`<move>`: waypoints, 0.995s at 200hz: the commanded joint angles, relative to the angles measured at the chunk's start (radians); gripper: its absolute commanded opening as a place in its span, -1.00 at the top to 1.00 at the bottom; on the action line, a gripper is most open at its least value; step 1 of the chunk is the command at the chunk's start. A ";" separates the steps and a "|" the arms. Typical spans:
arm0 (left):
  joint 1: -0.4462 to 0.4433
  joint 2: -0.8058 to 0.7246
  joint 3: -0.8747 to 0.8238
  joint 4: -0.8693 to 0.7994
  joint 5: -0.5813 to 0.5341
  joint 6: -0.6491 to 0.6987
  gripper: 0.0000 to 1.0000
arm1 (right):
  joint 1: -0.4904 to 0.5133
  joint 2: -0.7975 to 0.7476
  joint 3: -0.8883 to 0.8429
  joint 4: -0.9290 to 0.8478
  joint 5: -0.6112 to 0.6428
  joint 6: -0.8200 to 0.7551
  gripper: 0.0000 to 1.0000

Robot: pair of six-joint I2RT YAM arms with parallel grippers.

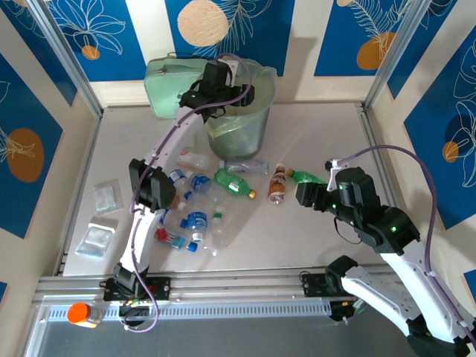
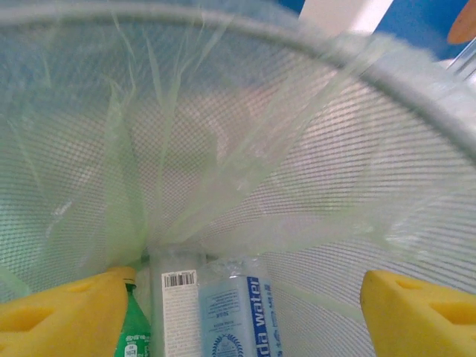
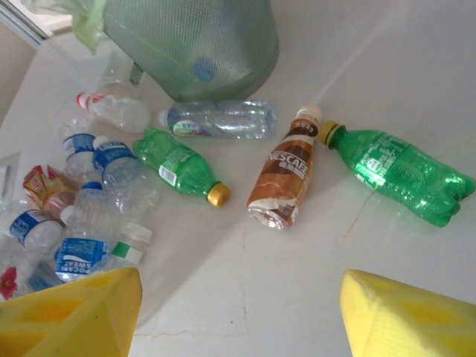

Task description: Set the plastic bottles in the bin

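Clear plastic first: two flat clear plastic packets (image 1: pixel 104 197) lie at the left of the pale grey surface (image 1: pixel 320 141), apart from the bottles.

Left end effector (image 2: pixel 249 301): hangs over the mouth of the tall round translucent grey bin (image 1: pixel 249 130), which has a pale green bag liner (image 2: pixel 149 149) and stands at the back centre of the surface. Yellow fingers (image 2: pixel 67 316) spread wide, released, gripping nothing. Below and between them, inside the bin, lies a clear plastic bottle with a blue label (image 2: pixel 230 312). The label reads "...da water", with a barcode on a white panel beside it. A green label (image 2: pixel 134 335) sits just beside the left finger; contact cannot be told.

Surface in front of the bin:
- Cluster of small clear bottles with blue labels (image 1: pixel 195 219), left of centre. One label ends in "SWEAT".
- Green plastic bottle with a yellow cap (image 3: pixel 182 165), on its side.
- Clear bottle with a pale label (image 3: pixel 223 119), lying against the bin's base.
- Brown bottle with a white cap (image 3: pixel 286 182), on its side, marked "NESCAFE".
- Second green bottle (image 3: pixel 401 175), cap almost touching the brown one's cap. White logo, unreadable.

Right end effector (image 3: pixel 242 316): above the surface near the second green bottle, fingers apart, empty.
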 commanded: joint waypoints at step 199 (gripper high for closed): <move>-0.210 -1.225 -1.294 -0.060 -0.045 -0.122 -0.53 | 0.003 0.076 -0.049 -0.034 -0.194 0.048 -0.33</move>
